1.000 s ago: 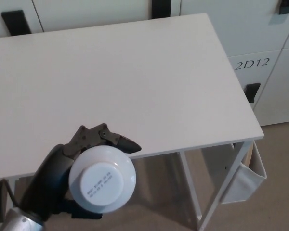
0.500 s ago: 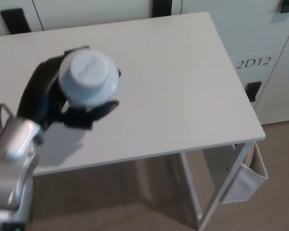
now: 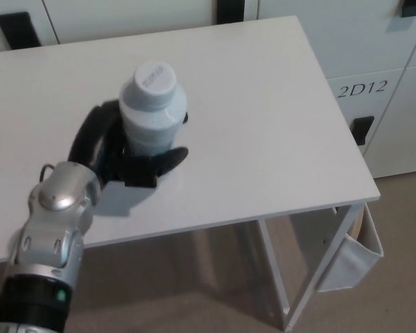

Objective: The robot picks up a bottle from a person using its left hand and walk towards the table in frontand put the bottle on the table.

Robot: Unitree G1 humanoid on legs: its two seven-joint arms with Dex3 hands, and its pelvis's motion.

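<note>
1. The left hand (image 3: 121, 156) has its fingers (image 3: 163, 158) wrapped round the lower body of the bottle (image 3: 151, 114). One finger curls across the front and the others show behind it. The hold sits low, probably so the capped top stays free and the base can go down first.
2. The bottle stands close to upright between the fingers, cap upward, over the middle-left part of the bench (image 3: 263, 118). The fingers hide its base, so I cannot tell whether it is touching the surface or hanging just above it.
3. A shadow lies on the bench just below the fingers, which suggests the hand is low over the top.
4. The silver forearm (image 3: 55, 236) comes in over the near edge, behind the fingers. The right hand does not show.
5. The bench surface all round the fingers carries nothing else, so nothing blocks setting the bottle down.
6. Beyond the fingers, past the far edge, is a row of pale cabinets (image 3: 395, 41) with a black handle (image 3: 362, 130) and a label (image 3: 362, 89) reading 2D12.
7. Well to the right of the fingers and lower, a cloth bag (image 3: 350, 260) hangs at the bench leg above the floor (image 3: 402, 298). It is well apart from the hand.
</note>
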